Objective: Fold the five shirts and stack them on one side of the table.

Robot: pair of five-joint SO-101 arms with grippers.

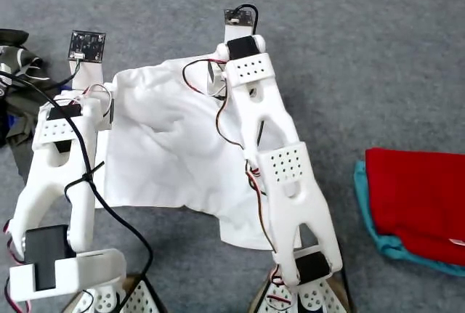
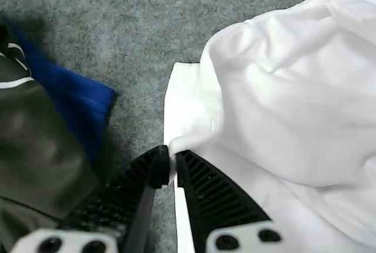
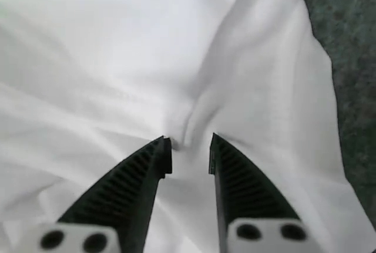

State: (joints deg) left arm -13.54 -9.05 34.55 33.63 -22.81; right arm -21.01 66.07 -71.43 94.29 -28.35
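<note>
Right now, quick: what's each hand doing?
Left hand: closed, pinching the edge of the white shirt.
Right hand: jaws parted over bunched white shirt; no firm grip visible.

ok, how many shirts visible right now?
5: white shirt mid-table, red shirt atop teal shirt at right, dark shirt over blue shirt at left. Piles could hide more.

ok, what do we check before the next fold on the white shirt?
1. Left gripper clamped on the white shirt edge: ok.
2. Right gripper clamped: not ok, jaws parted astride a ridge of cloth.
3. Shirt lying flat: not ok, wrinkled.
4. Stack of red shirt on teal shirt apart from the white one: ok.
5. Blue shirt beside the left gripper, not caught in it: ok.
</note>
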